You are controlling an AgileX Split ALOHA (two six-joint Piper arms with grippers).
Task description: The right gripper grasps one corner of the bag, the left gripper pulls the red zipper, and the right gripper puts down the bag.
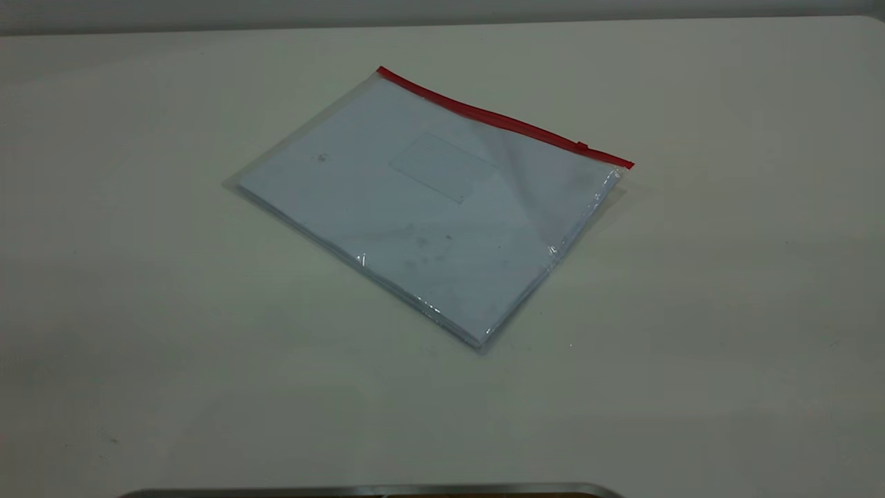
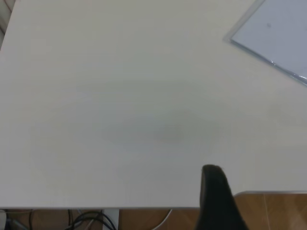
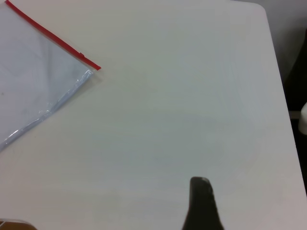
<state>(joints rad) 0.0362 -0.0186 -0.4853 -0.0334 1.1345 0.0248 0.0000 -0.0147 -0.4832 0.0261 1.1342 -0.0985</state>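
The bag [image 1: 429,207], a clear flat pouch with white paper and a faint label patch, lies flat on the white table, turned at an angle. The red zipper [image 1: 498,119] runs along its far edge, with the slider tab [image 1: 583,146] near the right corner. Neither arm shows in the exterior view. The left gripper [image 2: 213,175] hovers over bare table near the table's edge, well away from a bag corner [image 2: 273,33]. The right gripper [image 3: 200,184] hovers over bare table, apart from the bag's zipper corner [image 3: 88,67] and the slider [image 3: 82,55].
The white table [image 1: 691,311] surrounds the bag on all sides. A metal strip [image 1: 373,490] lies at the near edge. The left wrist view shows the table edge, wood floor [image 2: 273,211] and cables [image 2: 91,220] below it.
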